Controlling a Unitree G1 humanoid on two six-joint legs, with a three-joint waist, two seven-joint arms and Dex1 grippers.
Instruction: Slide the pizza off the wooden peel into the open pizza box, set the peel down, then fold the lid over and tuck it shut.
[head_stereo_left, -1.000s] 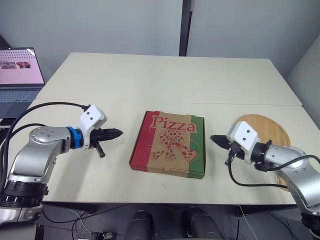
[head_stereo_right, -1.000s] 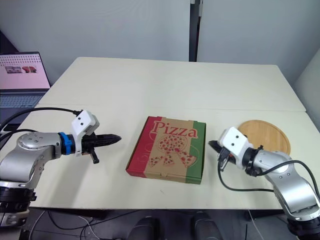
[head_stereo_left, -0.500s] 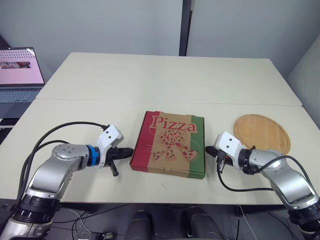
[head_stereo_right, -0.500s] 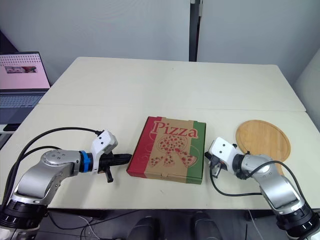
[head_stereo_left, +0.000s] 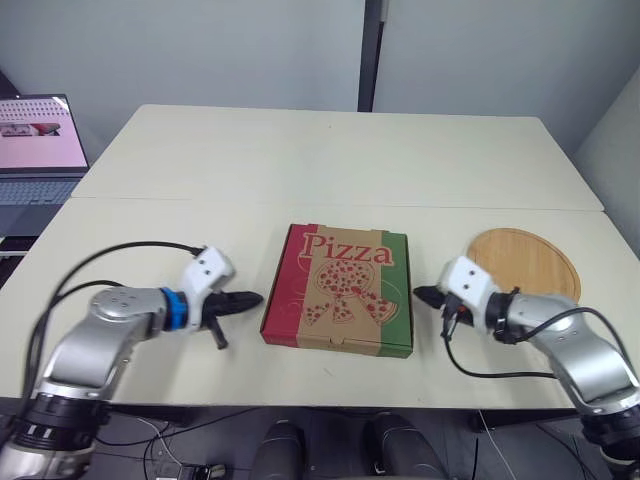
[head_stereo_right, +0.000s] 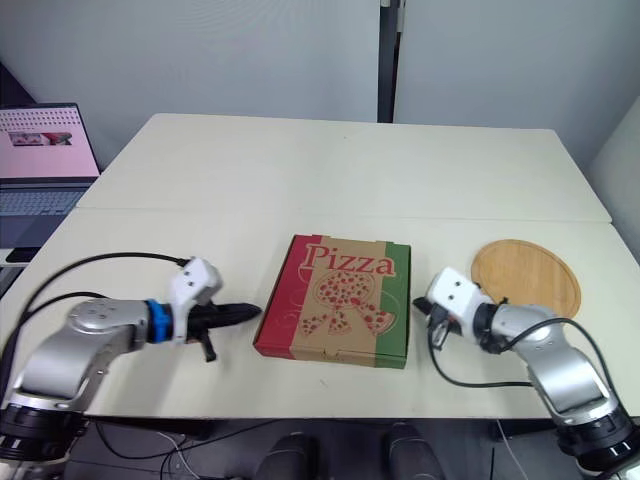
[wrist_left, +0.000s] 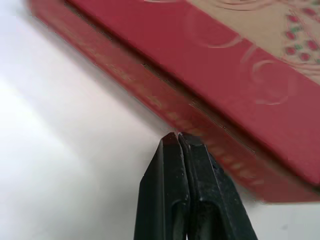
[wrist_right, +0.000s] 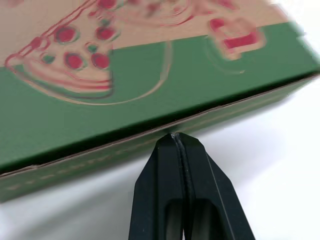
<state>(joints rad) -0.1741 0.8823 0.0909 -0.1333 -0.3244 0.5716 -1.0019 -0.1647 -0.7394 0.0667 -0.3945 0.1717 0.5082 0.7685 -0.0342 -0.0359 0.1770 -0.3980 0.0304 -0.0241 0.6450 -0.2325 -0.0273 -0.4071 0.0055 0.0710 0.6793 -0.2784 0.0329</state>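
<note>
Your left tool (head_stereo_left: 257, 297), fingers pressed together and holding nothing, points at the red side wall of the closed pizza box (head_stereo_left: 340, 290), tip just beside it. Your right tool (head_stereo_left: 419, 293), likewise pressed together, has its tip at the green side wall under the lid's edge. The box lies on the desk (head_stereo_left: 300, 160), with the wooden peel (head_stereo_left: 530, 262) flat to its right.

Red, tan, green pizza box (head_stereo_left: 338, 289)
</note>
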